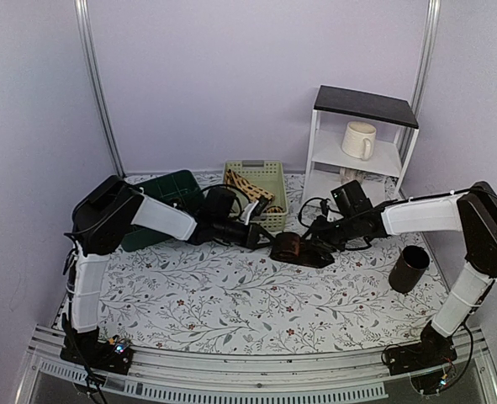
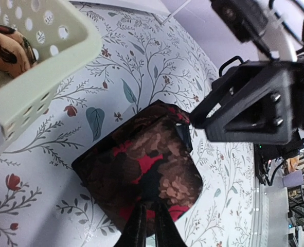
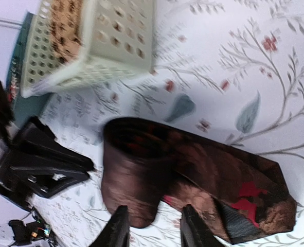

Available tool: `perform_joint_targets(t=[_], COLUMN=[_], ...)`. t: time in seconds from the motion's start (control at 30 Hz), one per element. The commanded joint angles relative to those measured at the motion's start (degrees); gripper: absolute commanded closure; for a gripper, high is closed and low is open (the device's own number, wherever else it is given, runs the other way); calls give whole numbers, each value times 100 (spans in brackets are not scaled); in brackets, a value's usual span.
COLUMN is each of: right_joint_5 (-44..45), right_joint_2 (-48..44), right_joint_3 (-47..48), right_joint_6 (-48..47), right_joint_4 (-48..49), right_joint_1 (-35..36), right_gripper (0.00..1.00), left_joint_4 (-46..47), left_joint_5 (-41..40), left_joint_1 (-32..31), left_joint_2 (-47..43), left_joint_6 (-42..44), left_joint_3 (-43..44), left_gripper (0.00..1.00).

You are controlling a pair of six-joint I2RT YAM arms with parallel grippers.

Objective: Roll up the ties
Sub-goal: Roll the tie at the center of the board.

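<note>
Dark floral tie [image 1: 288, 247] lies partly rolled on the flowered table [image 1: 231, 307], between the two grippers.
Just behind stands the pale basket [image 1: 279, 194] holding a beige tie [image 1: 250, 187]. The left gripper [image 2: 149, 210] looks nearly shut and empty, beside the tie's edge. The right gripper [image 3: 154, 210] is open, both fingers beside the rolled end. If the pinch slips, or the right closes off-centre, the coil would probably spring loose. The top view hides the contacts, and the right wrist view is blurred.

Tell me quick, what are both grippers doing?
Left gripper: nearly closed and empty, beside the dark tie.
Right gripper: open, at the tie's rolled end.
</note>
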Motion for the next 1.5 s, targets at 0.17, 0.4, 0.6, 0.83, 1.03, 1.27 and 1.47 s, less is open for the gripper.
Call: perform_joint_targets(t=[0.17,0.4,0.6,0.83,1.03,1.27,1.47], right_joint_5=[84,-83,-310,-682,-886,-693,-479], right_joint_2=[156,662,983,1329,1670,1825,1894], right_joint_3=[539,540,560,680,1011,1368,1556], right_joint_6=[352,276,86,-61,-146,111,82], right_joint_4=[162,209,387,723,796,703,428], right_joint_1=[170,194,356,491,672,1127,1173], right_gripper=[55,61,66,69,69,70,70], left_joint_4=[166,27,88,53,-84,-295,95], left_joint_5=[-135,-358,-567,-783,-988,-1325,-992], left_joint_1=[62,165,245,432,569,607,608], left_joint_2=[-429,-574,-931,-1328,-1733,-1924,-1732], left_joint_6=[-23,13,-2,-6,22,15,-87], left_joint_3=[-254,-433,-863,-1517,-2037,-2606,-2885], left_gripper=[90,89,89,90,90,97,100])
